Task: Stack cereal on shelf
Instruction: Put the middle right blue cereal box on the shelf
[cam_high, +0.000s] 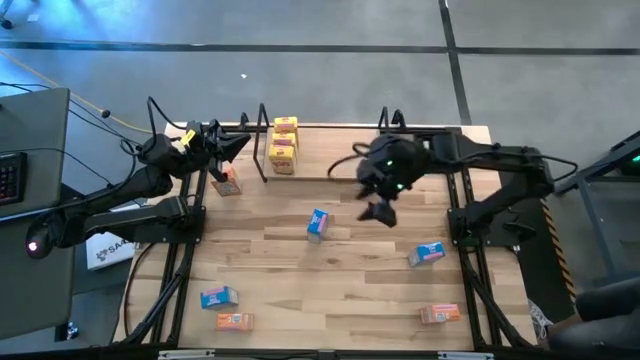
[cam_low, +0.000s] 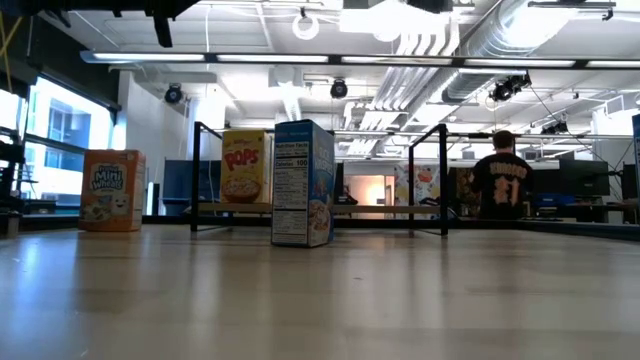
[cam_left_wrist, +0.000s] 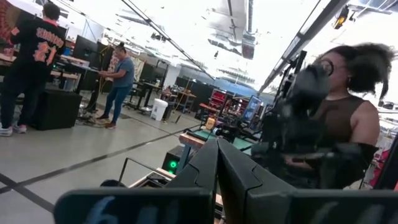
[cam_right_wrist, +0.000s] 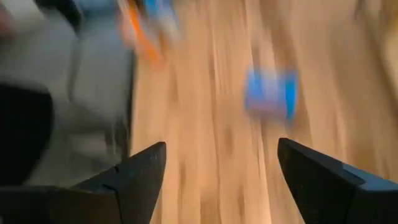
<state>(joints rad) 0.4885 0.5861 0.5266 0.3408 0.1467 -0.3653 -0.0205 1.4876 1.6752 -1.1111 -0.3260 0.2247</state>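
Observation:
Yellow cereal boxes (cam_high: 284, 145) stand on the left end of the black-rod shelf (cam_high: 330, 128) at the table's far edge; the low view shows a yellow box (cam_low: 245, 166) there. A blue box (cam_high: 318, 224) stands upright mid-table, in front of the shelf. My right gripper (cam_high: 379, 211) hangs open above the table, just right of this blue box, tipped downward; its wrist view shows nothing between the fingers (cam_right_wrist: 221, 180) and a blurred blue box (cam_right_wrist: 270, 93) beyond them. My left gripper (cam_high: 236, 148) is shut and waits at the far left, beside the shelf's left end.
An orange box (cam_high: 227, 183) stands near my left gripper. Other boxes lie loose on the table: blue (cam_high: 426, 254) and orange (cam_high: 440, 314) at the right, blue (cam_high: 218, 297) and orange (cam_high: 234, 321) at the near left. People stand in the room beyond.

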